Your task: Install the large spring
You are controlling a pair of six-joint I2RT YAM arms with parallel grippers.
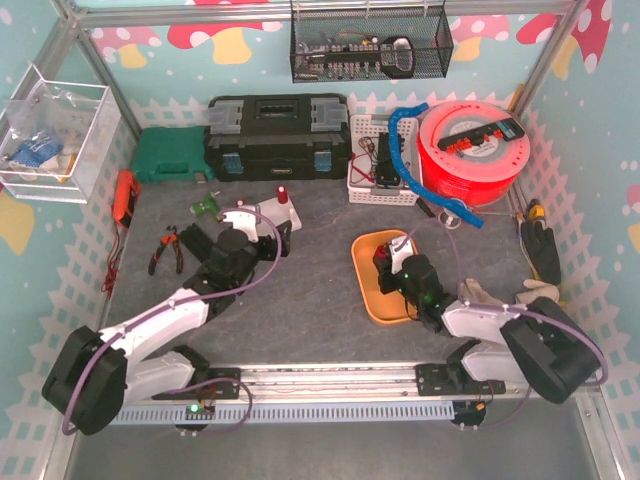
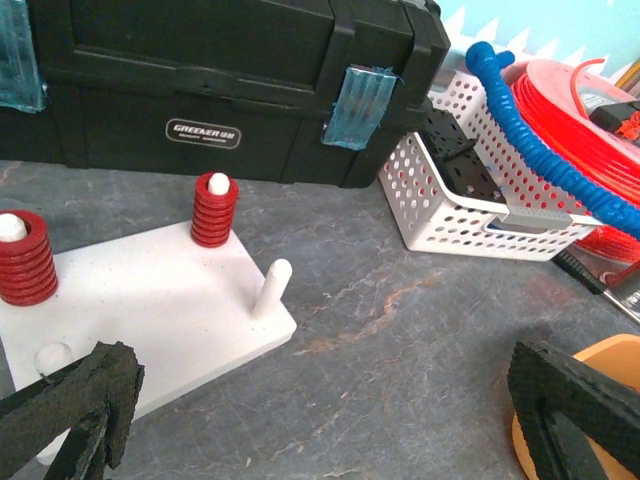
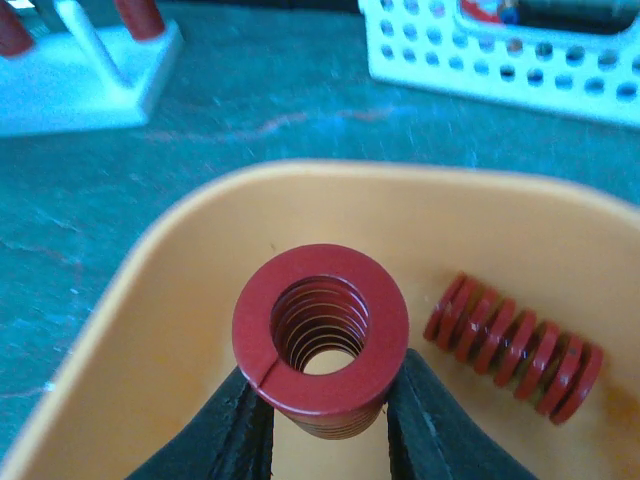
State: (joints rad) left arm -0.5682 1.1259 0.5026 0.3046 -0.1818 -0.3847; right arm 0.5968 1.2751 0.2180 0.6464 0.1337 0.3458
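Note:
My right gripper [image 3: 328,400] is shut on a large red spring [image 3: 320,335], held upright with its open end facing the camera, just above the floor of the orange tray [image 3: 190,240]. A slimmer red spring [image 3: 515,350] lies on its side in the tray to the right. The white peg board [image 2: 150,290] carries a wide red spring [image 2: 25,258], a narrow red spring [image 2: 213,210] and a bare peg [image 2: 271,288]. Close beside that board, well above the mat, my left gripper [image 2: 325,420] is open with nothing between its fingers.
A black toolbox [image 1: 275,135] stands at the back, with a white perforated basket [image 1: 380,165] and a red filament spool [image 1: 470,150] to its right. Pliers [image 1: 165,250] lie at the left and a green case [image 1: 170,155] sits behind them. The tray [image 1: 365,290] is right of centre.

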